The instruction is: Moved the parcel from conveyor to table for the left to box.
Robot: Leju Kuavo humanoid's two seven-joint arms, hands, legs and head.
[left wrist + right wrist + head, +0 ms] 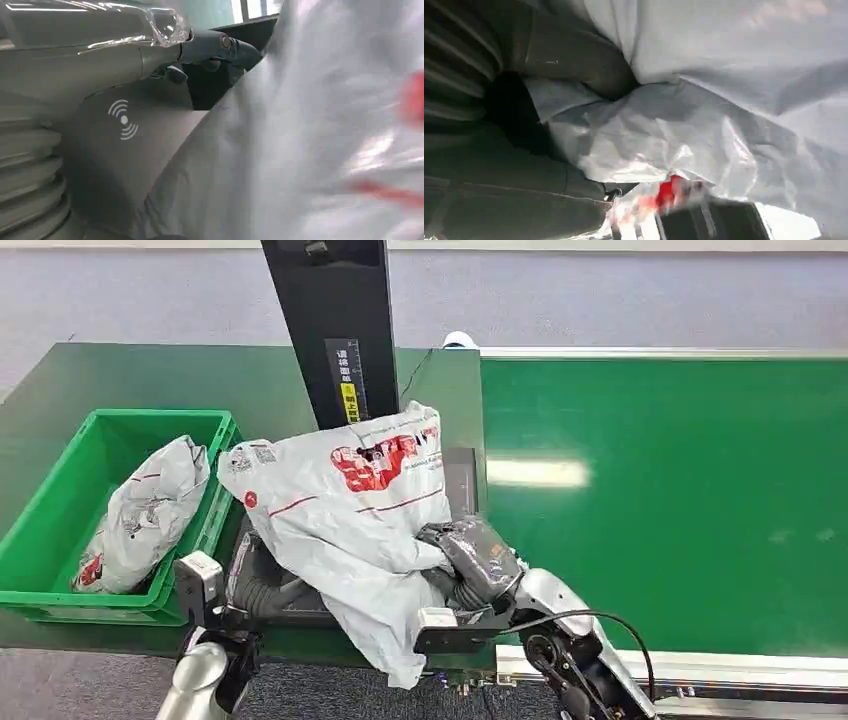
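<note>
Only the right robot hand grips the parcel (350, 510) overhanging the table edge (330, 645).

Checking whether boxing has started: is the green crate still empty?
No: the green crate already holds a white parcel, separate from the large parcel beside it.

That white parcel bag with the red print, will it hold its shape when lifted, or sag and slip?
Likely floppy: the parcel bag is creased, and its lower corner droops over the table edge. Probably slippery too, since the film looks glossy where the right hand presses into it. It looks soft, not fragile.
</note>
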